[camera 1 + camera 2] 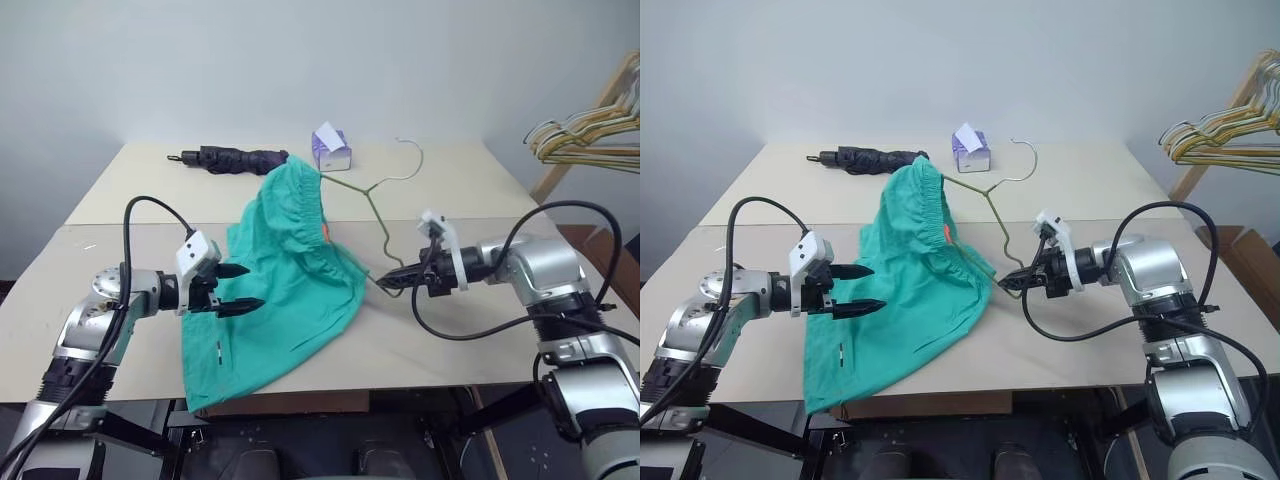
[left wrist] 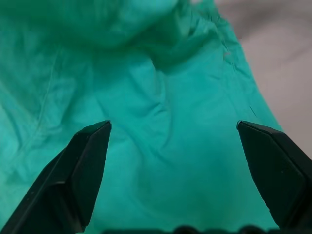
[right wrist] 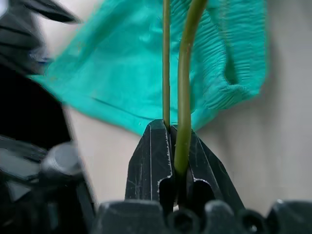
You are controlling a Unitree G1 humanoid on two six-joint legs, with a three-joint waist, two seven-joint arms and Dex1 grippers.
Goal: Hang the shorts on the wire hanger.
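While my right gripper (image 1: 1006, 283) pinches the wire hanger (image 1: 992, 212), already threaded inside the shorts (image 1: 912, 290), my left gripper (image 1: 240, 288) gapes empty beside the shorts, so settling remains.

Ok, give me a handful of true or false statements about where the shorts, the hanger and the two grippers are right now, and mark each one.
1. The right gripper is shut on the wire hanger. True.
2. The left gripper is clamped on the shorts. False: its fingers stand wide apart beside the cloth, holding nothing.
3. Part of the wire hanger runs inside the shorts at the waistband end. True: the wire disappears under the gathered band.
4. The folded umbrella lies on top of the shorts. False: it lies on the table behind them, at the far edge.
5. The shorts hang off the near edge of the table. True: one leg drops past that edge.
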